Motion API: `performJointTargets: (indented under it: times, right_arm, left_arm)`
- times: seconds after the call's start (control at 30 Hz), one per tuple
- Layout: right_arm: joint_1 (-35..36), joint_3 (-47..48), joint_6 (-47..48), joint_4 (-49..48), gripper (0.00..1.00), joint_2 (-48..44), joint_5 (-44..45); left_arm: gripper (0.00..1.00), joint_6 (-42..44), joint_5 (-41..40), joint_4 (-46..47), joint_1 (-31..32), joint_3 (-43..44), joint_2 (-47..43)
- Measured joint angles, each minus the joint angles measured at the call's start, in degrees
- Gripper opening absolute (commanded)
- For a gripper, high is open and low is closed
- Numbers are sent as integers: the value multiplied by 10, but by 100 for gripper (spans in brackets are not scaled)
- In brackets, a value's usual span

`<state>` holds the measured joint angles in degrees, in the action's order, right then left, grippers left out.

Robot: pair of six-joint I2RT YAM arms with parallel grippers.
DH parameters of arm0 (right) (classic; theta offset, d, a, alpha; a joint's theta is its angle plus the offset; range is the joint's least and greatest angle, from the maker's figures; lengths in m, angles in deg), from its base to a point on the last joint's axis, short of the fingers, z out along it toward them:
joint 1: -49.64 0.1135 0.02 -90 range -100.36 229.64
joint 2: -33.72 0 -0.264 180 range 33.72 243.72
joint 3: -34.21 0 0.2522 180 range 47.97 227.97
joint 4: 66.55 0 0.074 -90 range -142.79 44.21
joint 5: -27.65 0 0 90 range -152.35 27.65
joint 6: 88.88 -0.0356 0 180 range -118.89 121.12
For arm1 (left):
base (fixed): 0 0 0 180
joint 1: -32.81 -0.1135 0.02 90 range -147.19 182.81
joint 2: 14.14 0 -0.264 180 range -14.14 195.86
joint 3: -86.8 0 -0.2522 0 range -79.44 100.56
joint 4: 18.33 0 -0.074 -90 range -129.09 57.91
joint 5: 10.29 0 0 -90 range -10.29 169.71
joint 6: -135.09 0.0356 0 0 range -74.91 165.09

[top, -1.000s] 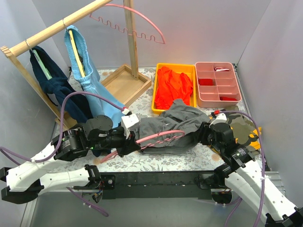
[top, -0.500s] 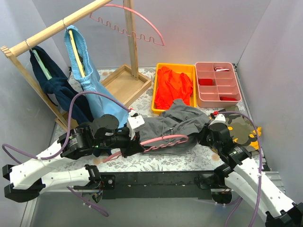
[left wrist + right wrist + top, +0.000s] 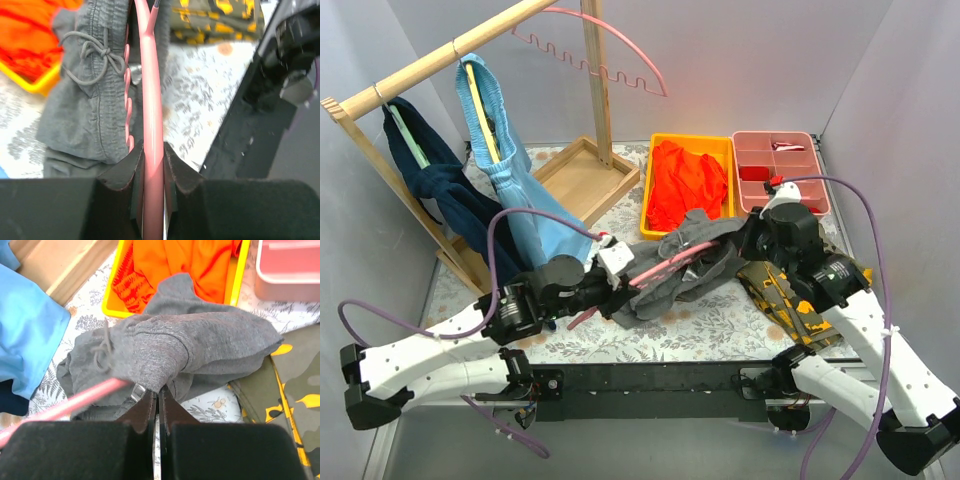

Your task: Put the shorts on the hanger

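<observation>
The dark grey shorts (image 3: 692, 258) hang bunched above the table, lifted at their right side. My right gripper (image 3: 748, 238) is shut on a fold of them; in the right wrist view the shorts (image 3: 200, 345) bulge just past the right gripper (image 3: 158, 394). My left gripper (image 3: 612, 272) is shut on the pink hanger (image 3: 660, 264), which slants up to the right into the fabric. Seen from the left wrist, the hanger (image 3: 151, 90) runs straight out of the left gripper (image 3: 152, 156), with the shorts' waistband and drawstring (image 3: 92, 60) draped along its wavy bar.
A yellow bin (image 3: 728, 145) with an orange garment (image 3: 686, 182) and a pink compartment tray (image 3: 780, 178) stand behind. A camouflage garment (image 3: 788, 292) lies under my right arm. The wooden rack (image 3: 430, 62) at left carries light blue shorts (image 3: 500, 150), a navy garment (image 3: 432, 175) and a second pink hanger (image 3: 610, 45).
My right gripper closed on the shorts and raised them up and back, uncovering the camouflage garment. My left arm pushed the hanger to the right and tipped its far end up into the shorts.
</observation>
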<state>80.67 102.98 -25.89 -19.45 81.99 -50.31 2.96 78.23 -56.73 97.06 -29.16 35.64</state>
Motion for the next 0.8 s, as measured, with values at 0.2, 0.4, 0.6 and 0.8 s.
performJointTargets:
  times: [0.2, 0.4, 0.6, 0.8]
  right_arm:
    - [5, 81, 32, 47, 1, 49, -18]
    - [104, 277, 64, 126, 1, 185, 29]
    - [188, 435, 89, 164, 1, 278, 92]
    - [214, 499, 108, 202, 1, 301, 175]
  left_arm:
    - [0, 21, -17, 67, 0, -32, -62]
    - [0, 34, 8, 119, -2, -57, -68]
    - [0, 24, -6, 167, -5, -88, -104]
    - [0, -9, 9, 169, -4, -79, -109]
